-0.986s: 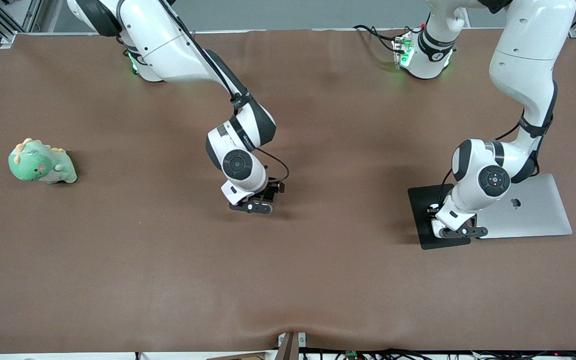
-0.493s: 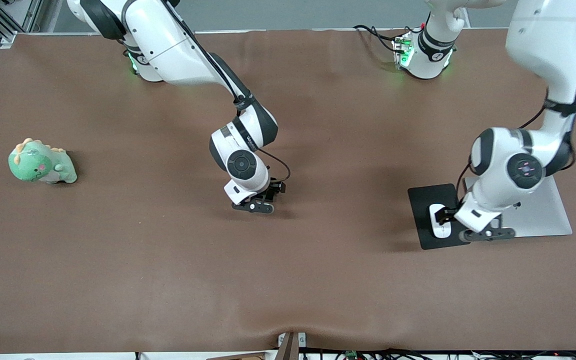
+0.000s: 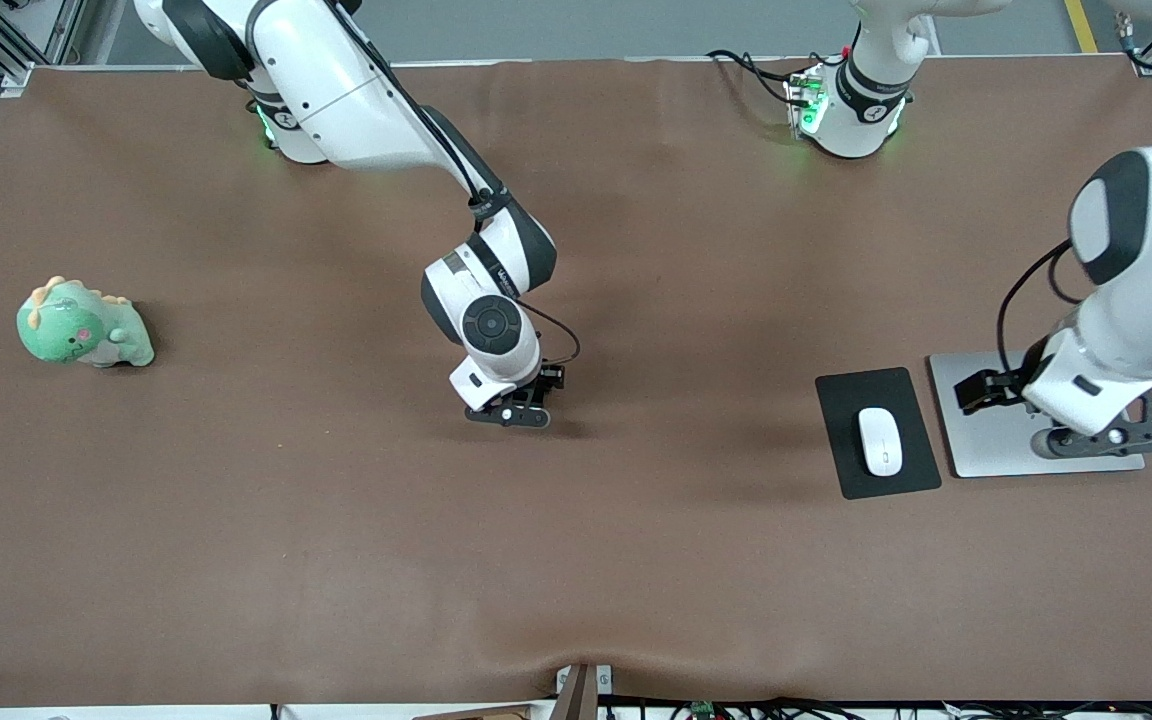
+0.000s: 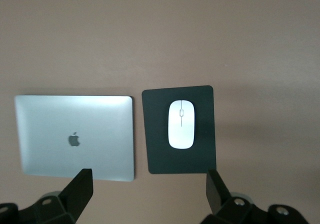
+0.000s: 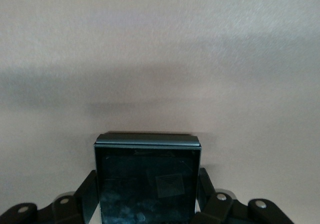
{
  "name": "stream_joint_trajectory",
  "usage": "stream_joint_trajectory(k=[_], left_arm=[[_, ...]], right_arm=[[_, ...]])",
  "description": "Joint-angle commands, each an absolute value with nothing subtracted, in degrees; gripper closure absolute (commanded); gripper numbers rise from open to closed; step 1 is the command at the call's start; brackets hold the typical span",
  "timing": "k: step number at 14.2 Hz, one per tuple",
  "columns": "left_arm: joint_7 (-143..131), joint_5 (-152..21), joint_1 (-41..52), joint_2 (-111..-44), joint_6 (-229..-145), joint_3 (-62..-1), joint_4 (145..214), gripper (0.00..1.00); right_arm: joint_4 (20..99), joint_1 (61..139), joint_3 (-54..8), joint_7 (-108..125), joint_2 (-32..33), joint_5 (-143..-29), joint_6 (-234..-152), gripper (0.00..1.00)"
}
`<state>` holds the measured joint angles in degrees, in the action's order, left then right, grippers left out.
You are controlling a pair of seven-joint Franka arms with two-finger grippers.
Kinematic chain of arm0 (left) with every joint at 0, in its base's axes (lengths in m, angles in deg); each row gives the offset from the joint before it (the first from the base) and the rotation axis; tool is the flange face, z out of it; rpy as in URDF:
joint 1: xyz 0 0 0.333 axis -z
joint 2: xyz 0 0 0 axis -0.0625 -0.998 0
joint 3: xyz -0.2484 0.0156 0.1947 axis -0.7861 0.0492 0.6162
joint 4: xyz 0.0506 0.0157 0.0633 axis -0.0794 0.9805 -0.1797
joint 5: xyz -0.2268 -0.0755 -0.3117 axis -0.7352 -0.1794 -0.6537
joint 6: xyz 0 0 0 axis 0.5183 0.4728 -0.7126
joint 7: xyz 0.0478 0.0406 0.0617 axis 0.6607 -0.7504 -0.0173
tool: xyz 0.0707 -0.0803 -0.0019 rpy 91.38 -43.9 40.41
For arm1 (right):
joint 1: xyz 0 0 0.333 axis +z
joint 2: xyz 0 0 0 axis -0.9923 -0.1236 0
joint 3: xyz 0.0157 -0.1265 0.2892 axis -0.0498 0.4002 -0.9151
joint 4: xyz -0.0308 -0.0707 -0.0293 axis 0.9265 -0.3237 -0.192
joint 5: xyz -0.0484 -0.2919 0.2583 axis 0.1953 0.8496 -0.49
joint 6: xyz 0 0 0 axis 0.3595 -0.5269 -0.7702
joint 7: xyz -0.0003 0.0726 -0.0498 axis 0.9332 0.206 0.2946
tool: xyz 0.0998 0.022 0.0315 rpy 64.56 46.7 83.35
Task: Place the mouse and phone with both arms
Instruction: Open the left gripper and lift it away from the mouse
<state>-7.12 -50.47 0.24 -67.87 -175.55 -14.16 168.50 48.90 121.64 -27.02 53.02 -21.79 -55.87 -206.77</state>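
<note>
The white mouse (image 3: 880,441) lies free on a dark mat (image 3: 848,476), nearer the left arm's end of the table; it also shows in the left wrist view (image 4: 181,124). My left gripper (image 3: 1108,440) is open and empty, up in the air over the silver laptop (image 3: 986,455); the laptop and the mouse on its mat show beyond its fingers (image 4: 80,188) in the left wrist view. My right gripper (image 3: 509,415) is low over the middle of the table, shut on the black phone (image 5: 147,176), which it holds by its two side edges. The phone is hidden under the hand in the front view.
The closed silver laptop (image 4: 75,134) lies beside the mat (image 4: 156,156), toward the left arm's end. A green plush dinosaur (image 3: 81,325) sits near the right arm's end of the table. Brown table surface lies between them.
My left gripper has let go of the mouse on the mat, risen and swung away over the laptop. My right gripper with the phone has hardly moved.
</note>
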Motion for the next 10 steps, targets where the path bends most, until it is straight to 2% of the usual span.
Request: stream_joint_trajectory(k=[1,6,10], left_arm=[[-5.7,-50.0,-0.6,-64.7,-171.1,-14.4,164.5,0.00],[-4.9,-50.2,-0.2,-57.1,-164.9,-15.3,164.6,0.00],[-4.5,-53.1,-0.4,-54.5,-161.0,-15.5,164.8,0.00]], right_arm=[[47.8,120.3,-26.9,53.8,-20.6,-55.4,-205.1,1.00],[48.6,115.5,-27.0,56.6,-16.2,-59.4,-199.9,1.00],[51.8,111.4,-26.9,55.7,-12.7,-58.8,-196.9,1.00]])
